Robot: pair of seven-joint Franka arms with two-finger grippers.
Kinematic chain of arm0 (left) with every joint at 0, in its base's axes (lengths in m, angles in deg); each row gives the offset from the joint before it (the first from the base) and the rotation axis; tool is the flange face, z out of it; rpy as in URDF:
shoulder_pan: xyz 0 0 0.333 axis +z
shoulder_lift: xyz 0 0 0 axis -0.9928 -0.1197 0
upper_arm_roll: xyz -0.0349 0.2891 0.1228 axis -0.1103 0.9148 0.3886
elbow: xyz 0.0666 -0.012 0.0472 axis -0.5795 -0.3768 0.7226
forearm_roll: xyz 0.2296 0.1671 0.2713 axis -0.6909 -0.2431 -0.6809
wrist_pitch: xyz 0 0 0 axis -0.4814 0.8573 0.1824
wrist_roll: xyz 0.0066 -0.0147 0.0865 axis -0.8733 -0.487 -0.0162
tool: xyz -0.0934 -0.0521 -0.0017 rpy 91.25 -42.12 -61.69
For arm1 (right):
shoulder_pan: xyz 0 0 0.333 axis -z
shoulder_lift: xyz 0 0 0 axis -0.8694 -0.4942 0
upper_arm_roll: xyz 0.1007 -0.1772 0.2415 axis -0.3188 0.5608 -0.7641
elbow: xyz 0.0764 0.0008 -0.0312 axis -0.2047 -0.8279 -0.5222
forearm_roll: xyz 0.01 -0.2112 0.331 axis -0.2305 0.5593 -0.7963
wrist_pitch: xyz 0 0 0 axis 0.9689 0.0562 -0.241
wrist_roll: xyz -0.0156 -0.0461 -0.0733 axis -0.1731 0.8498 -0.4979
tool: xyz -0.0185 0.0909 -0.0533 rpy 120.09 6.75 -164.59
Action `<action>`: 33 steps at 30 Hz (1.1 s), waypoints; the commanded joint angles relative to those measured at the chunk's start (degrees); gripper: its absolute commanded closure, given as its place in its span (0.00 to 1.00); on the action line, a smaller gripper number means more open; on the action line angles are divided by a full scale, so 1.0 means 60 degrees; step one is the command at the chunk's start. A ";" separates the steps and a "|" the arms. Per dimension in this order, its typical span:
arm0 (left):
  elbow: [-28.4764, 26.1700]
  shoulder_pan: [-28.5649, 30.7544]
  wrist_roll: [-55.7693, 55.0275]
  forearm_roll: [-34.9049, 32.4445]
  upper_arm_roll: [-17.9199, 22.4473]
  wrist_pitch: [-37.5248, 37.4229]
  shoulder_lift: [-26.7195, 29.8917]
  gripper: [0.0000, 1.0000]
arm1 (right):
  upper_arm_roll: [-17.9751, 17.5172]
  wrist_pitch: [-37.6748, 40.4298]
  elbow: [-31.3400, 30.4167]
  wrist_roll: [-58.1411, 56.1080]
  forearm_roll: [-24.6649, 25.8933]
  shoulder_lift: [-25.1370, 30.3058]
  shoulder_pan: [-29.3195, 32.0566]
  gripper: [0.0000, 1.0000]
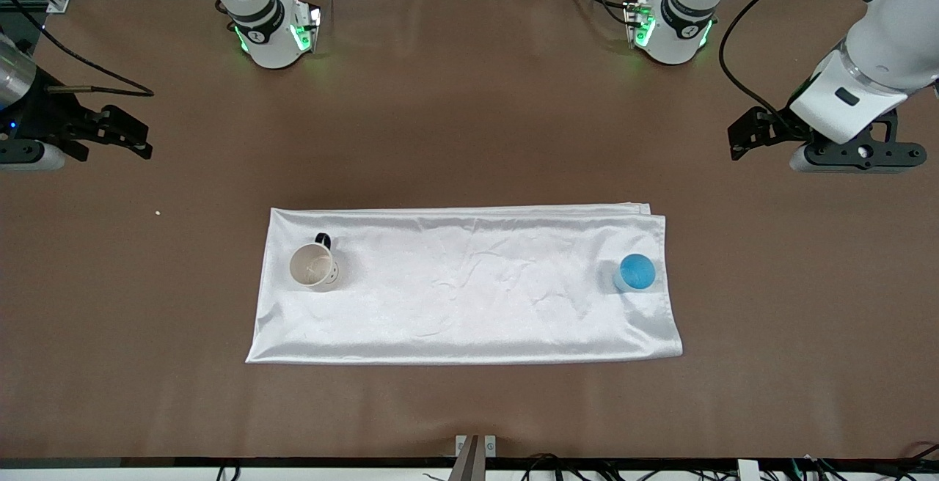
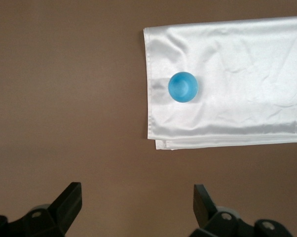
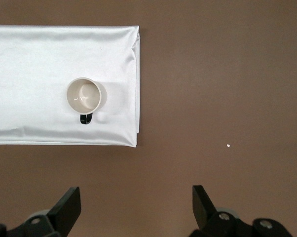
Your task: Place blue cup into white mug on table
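The blue cup [image 1: 636, 273] stands upright on the white cloth, near the cloth's edge toward the left arm's end; it also shows in the left wrist view [image 2: 183, 87]. The white mug [image 1: 314, 266] stands upright on the cloth toward the right arm's end, its black handle pointing away from the front camera; it also shows in the right wrist view [image 3: 84, 95]. My left gripper [image 1: 739, 136] [image 2: 137, 191] is open and empty over the bare brown table [image 1: 469, 122], apart from the cup. My right gripper [image 1: 139, 138] [image 3: 136, 193] is open and empty over bare table, apart from the mug.
The white satin cloth [image 1: 469, 290] lies flat in the middle of the table, long side running between the arms' ends. A small white speck [image 1: 158, 213] lies on the table beside the cloth toward the right arm's end. Both arm bases stand along the edge farthest from the front camera.
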State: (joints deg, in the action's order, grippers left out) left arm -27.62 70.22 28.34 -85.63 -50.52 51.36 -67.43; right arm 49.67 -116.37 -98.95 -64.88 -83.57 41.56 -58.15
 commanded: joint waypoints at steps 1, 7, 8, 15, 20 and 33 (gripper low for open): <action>0.0166 0.0027 -0.0109 0.0097 0.0016 -0.0020 -0.0068 0.00 | -0.0031 0.0160 0.0242 -0.0097 -0.0124 -0.0071 0.0038 0.00; 0.0180 0.0027 -0.0109 0.0097 0.0016 -0.0034 -0.0068 0.00 | -0.0031 0.0160 0.0227 -0.0097 -0.0138 -0.0085 0.0038 0.00; 0.0180 0.0027 -0.0109 0.0097 0.0016 -0.0034 -0.0068 0.00 | -0.0031 0.0146 0.0241 -0.0097 -0.0138 -0.0086 0.0038 0.00; 0.0180 0.0027 -0.0022 0.0068 0.0031 -0.0034 -0.0082 0.00 | -0.0031 0.0131 0.0227 -0.0097 -0.0124 -0.0086 0.0038 0.00; 0.0166 0.0027 0.0008 0.0053 0.0017 -0.0034 -0.0082 0.00 | -0.0031 0.0131 0.0212 -0.0097 -0.0138 -0.0086 0.0038 0.00; 0.0034 -0.0003 0.0125 0.0082 -0.0042 -0.0020 -0.0258 0.00 | -0.0031 0.0131 0.0198 -0.0112 -0.0138 -0.0115 0.0038 0.00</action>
State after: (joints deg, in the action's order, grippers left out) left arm -27.69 70.22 28.44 -85.63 -50.45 51.35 -67.77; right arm 49.66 -116.37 -98.95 -64.95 -83.57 41.50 -58.15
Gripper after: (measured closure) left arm 0.000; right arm 0.000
